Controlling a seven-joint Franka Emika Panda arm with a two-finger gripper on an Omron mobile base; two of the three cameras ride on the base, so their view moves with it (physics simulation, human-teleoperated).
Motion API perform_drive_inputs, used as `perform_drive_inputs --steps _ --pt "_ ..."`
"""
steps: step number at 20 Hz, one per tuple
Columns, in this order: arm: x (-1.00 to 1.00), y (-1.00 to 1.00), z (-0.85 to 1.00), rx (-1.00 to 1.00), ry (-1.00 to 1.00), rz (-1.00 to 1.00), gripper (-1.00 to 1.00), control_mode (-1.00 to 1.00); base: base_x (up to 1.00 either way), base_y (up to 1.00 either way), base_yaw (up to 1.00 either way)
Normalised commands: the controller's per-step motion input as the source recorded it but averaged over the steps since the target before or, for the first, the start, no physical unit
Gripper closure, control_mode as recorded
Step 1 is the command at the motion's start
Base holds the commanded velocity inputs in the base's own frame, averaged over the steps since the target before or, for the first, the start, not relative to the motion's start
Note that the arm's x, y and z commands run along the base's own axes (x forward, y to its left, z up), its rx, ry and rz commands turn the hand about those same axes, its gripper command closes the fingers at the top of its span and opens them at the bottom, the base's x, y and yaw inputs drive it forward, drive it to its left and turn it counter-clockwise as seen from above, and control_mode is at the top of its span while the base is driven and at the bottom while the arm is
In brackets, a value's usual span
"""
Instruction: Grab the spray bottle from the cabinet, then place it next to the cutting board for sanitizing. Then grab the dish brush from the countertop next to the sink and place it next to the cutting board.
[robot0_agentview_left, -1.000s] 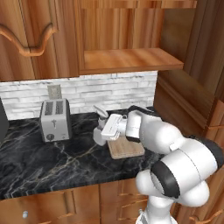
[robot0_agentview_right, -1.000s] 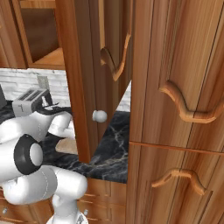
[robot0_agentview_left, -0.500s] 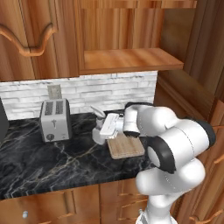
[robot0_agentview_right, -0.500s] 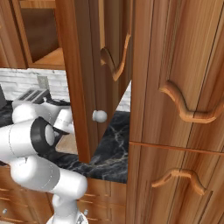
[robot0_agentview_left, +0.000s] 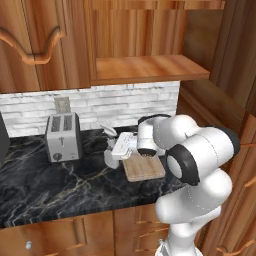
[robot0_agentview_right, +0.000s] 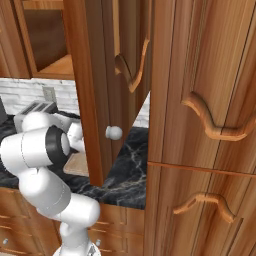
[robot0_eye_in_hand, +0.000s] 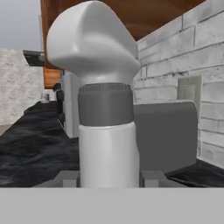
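Swinging round, the arm has brought the spray bottle (robot0_agentview_left: 111, 152) low beside the cutting board (robot0_agentview_left: 144, 167). End effector (robot0_eye_in_hand: 109, 178) pinches it upright so it stands.

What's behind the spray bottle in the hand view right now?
Directly behind the spray bottle stands the grey toaster, then the white brick wall with an outlet. The bottle covers the toaster's left end; black countertop stretches alongside.

I read spray bottle (robot0_eye_in_hand: 108, 148) smooth matt plastic (dark grey collar) | cutting board (robot0_agentview_left: 145, 168) beside it pale wood | countertop (robot0_agentview_left: 55, 185) glossy veined black marble | toaster (robot0_agentview_left: 63, 137) behind dull metal
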Motion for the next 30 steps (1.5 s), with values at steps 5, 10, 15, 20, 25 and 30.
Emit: perform_drive_inputs --steps 5,10,15,20,25,30 --pt "0.0 0.0 -0.33 0.0 -0.01 0.0 1.0 -1.0 0.0 0.0 0.0" --pt "0.0 0.0 -0.41 0.0 -0.01 0.0 -1.0 -1.0 0.0 0.0 0.0" --pt "-0.01 0.0 -0.04 0.0 0.0 0.0 -1.0 -1.0 0.0 0.0 0.0" --pt "-0.12 -0.11 0.0 0.0 0.0 0.0 -1.0 -1.0 0.0 0.0 0.0" --pt "-0.31 -0.23 0.0 0.0 0.0 0.0 -1.0 -1.0 0.0 0.0 0.0" --pt "-0.26 -0.13 0.03 0.01 0.0 -0.01 -1.0 -1.0 0.0 0.0 0.0"
